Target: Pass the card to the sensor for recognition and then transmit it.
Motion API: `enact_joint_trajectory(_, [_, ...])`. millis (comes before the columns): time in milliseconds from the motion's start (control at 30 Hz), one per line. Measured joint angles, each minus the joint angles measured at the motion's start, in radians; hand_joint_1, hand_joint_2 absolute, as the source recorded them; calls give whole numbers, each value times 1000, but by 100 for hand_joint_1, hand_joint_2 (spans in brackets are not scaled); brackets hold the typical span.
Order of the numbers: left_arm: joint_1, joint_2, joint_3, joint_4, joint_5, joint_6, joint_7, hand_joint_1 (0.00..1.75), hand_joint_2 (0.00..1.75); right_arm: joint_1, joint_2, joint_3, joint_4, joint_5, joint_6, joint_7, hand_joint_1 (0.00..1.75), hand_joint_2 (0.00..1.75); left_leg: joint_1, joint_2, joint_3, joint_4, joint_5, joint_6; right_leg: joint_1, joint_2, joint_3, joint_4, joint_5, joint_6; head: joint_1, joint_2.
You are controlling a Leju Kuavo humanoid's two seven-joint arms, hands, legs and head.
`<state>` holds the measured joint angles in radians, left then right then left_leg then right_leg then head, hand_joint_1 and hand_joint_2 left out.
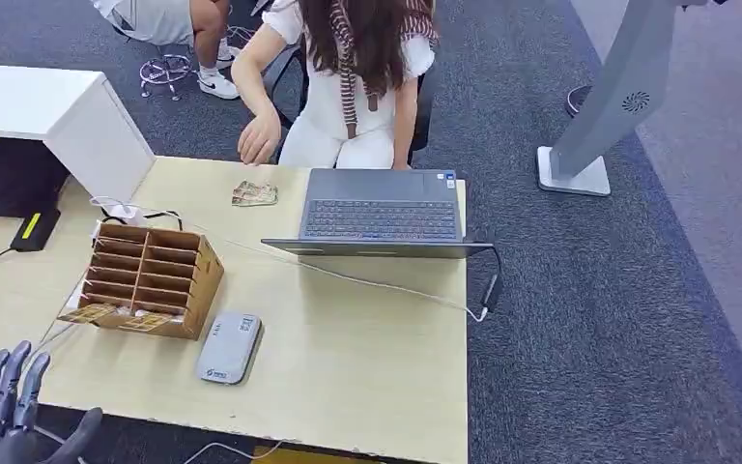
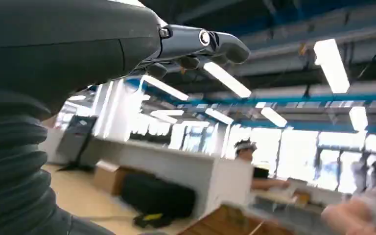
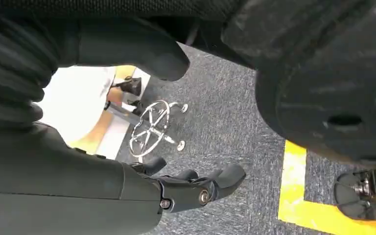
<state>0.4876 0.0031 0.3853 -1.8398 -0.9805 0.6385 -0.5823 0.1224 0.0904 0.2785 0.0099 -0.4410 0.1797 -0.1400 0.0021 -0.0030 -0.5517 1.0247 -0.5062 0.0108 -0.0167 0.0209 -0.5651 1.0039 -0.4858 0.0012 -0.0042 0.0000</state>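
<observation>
A wooden slotted card rack (image 1: pixel 145 280) stands on the left half of the table (image 1: pixel 367 377), with patterned cards (image 1: pixel 116 316) lying in its front bottom slots. A grey sensor box (image 1: pixel 229 348) lies flat just right of the rack's front. A small patterned card or packet (image 1: pixel 254 193) lies at the far edge by a person's hand (image 1: pixel 259 138). My left hand (image 1: pixel 5 406) is raised at the table's near left corner, fingers (image 2: pixel 215 44) apart and empty. My right hand (image 3: pixel 191 188) hangs over the carpet, holding nothing.
An open laptop (image 1: pixel 382 208) sits at the far right of the table, a cable (image 1: pixel 396 290) trailing from it. A person sits behind the table. A white cabinet (image 1: pixel 58 106) and a black device (image 1: pixel 34 227) stand at left. A grey stand (image 1: pixel 599 116) rises at right.
</observation>
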Motion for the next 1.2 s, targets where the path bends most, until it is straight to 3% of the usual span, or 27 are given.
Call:
enact_joint_trajectory(100, [17, 42, 9, 41, -79, -112, 163, 0, 175, 0, 3, 0, 0, -9, -3, 6, 0, 175, 1, -1, 0, 0, 1, -1, 1, -1, 0, 0, 0, 0, 0, 0])
enact_joint_trajectory(233, [9, 106, 9, 113, -102, -157, 256, 0, 175, -5, 4, 0, 0, -14, -1, 15, 0, 175, 2, -2, 0, 0, 1, -2, 2, -2, 0, 0, 0, -1, 0, 0])
enact_joint_trajectory(533, [-24, 222, -32, 205, -89, -154, 369, 0, 175, -8, 3, 1, 0, -15, 6, 21, 0, 175, 1, -2, 0, 0, 2, -1, 1, -3, 1, 0, 1, -1, 0, 0])
enact_joint_trajectory(767, [-143, 320, -202, 277, -78, -87, 463, 0, 175, -12, -2, 15, 0, -11, 18, 22, 0, 175, 1, -6, 1, 0, 4, -2, 1, -6, 2, 0, 1, -1, 0, 0])
enact_joint_trajectory(900, [-192, 348, -279, 303, -82, -84, 476, 0, 175, -12, -5, 23, 0, -11, 19, 22, 0, 175, 1, -6, 1, 0, 4, -2, 1, -5, 2, 0, 2, -1, 0, 0])
enact_joint_trajectory(1200, [-286, 377, -372, 352, -67, -86, 493, 0, 175, -15, -9, 32, 0, -10, 23, 24, 0, 175, 1, -8, 1, 0, 4, -2, 1, -7, 2, 0, 2, -1, 0, 0])
